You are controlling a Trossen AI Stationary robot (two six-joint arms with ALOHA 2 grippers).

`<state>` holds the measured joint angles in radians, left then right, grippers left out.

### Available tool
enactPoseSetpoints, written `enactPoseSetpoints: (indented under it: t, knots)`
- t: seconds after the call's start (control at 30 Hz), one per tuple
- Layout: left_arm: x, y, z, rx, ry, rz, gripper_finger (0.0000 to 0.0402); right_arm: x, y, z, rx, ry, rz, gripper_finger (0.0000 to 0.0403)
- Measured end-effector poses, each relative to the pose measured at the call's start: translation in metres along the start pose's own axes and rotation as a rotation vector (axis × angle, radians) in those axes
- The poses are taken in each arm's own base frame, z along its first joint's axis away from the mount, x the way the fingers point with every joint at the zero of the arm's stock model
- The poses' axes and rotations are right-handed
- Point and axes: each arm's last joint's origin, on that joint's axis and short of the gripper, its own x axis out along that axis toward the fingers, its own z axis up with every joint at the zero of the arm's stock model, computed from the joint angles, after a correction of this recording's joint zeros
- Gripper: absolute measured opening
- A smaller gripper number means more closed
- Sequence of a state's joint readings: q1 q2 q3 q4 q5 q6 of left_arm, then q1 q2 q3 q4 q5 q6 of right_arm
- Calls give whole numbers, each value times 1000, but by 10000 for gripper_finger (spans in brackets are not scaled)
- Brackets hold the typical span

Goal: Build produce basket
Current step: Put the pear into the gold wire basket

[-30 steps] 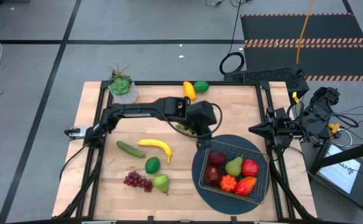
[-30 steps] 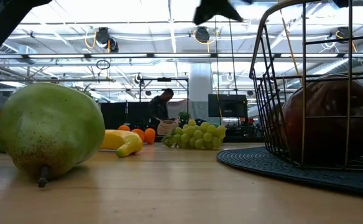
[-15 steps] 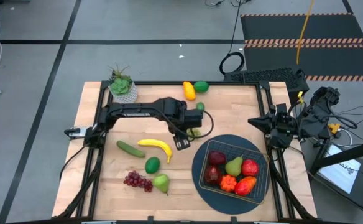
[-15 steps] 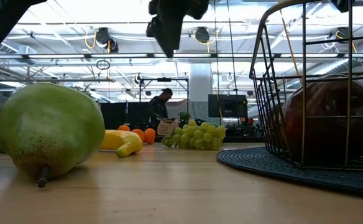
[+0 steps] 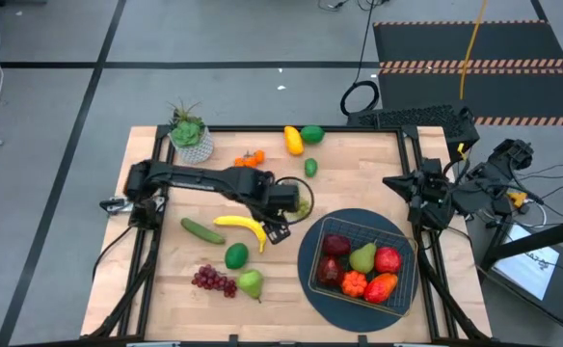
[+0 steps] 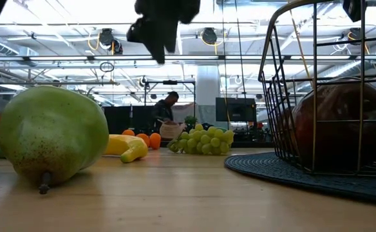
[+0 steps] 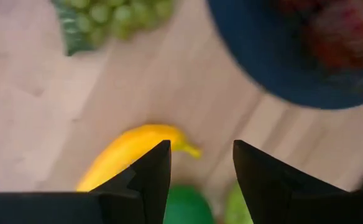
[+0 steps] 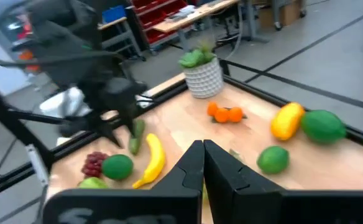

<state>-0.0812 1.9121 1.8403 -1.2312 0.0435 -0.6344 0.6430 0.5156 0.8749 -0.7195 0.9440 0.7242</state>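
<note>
Your worktop (image 5: pixel 378 159) carries the basket (image 5: pixel 362 261) on its round mat (image 5: pixel 310 289), already holding produce. Your left tool (image 5: pixel 280 231) hangs spread and empty over the banana (image 5: pixel 242 226); your right tool (image 8: pixel 203 163) waits pressed together at the worktop's right edge.

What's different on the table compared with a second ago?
The left hand has swung from the basket's near edge back toward the banana, open and empty, uncovering the oranges. The right hand stayed shut at the table's edge. No fruit moved.
</note>
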Motion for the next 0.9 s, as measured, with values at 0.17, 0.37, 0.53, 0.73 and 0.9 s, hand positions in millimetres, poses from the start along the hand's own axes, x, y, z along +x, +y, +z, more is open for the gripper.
enactPoseSetpoints:
  t: [0.17,0.37,0.53,0.73,0.9]
  knots:
    - [-22,-18,-33,-4,-104,-116,175,2,-5,-2,100,9,-56,1]
    - [-40,-42,-78,-61,-191,-168,175,8,-6,-9,224,18,-67,1]
    - [-39,-58,-107,-31,-202,-152,175,19,-1,-20,238,53,-59,1]
    - [-26,-72,-134,90,-218,-132,175,39,16,-22,292,71,-33,2]
    - [-23,-72,-152,263,-261,-106,174,63,27,-28,311,113,-52,2]
